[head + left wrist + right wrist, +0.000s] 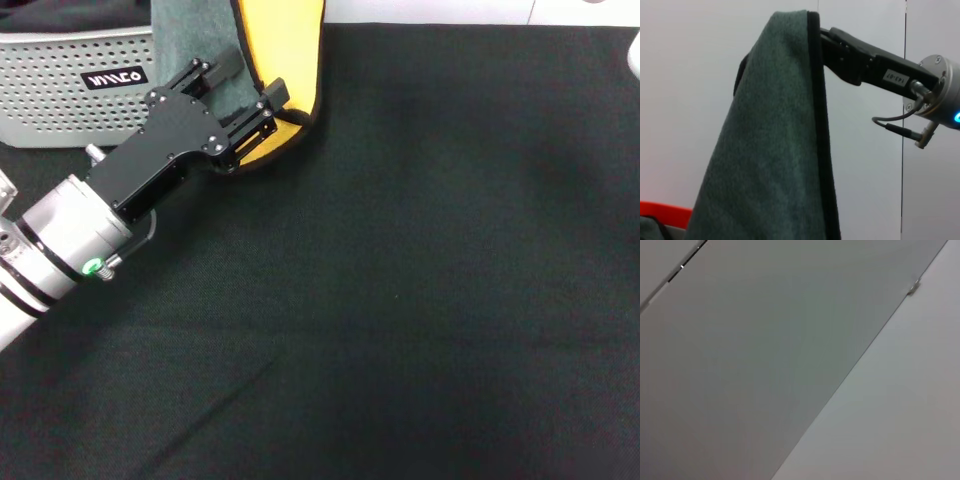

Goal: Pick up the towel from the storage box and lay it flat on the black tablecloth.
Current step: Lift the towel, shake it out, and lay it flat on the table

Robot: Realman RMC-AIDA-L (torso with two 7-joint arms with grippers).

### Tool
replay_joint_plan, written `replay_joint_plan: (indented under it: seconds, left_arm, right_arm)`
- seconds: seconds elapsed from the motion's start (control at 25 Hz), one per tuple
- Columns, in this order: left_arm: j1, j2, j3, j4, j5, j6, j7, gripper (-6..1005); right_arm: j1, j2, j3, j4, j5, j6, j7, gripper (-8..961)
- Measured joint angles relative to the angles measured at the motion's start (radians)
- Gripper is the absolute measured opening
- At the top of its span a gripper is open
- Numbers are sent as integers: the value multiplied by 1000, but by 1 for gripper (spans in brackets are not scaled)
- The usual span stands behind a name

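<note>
Left gripper [242, 100] beside hanging fuzzy grey-and-yellow towel [285, 60].

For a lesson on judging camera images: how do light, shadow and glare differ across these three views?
Head view: even light and no glare on the matte black tablecloth; the black left gripper catches soft highlights. Left wrist view: the towel, hung from the right gripper, shows its grey side shaded against a bright plain wall. Right wrist view: only a plain lit wall, nothing of the work.
</note>
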Motion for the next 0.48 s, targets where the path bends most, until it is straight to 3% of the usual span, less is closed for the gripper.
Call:
replay_joint_plan:
  seconds: [0.24,0.48]
  left_arm:
    - [5,2,-1,-9,-15,-1,0,680]
    - [5,2,-2,-11,-16,-1,0,679]
  right_arm:
    - [-52,0,0,-67,-7,-2,-3,11]
    - [-59,0,17,-74,-2,-38,-32,11]
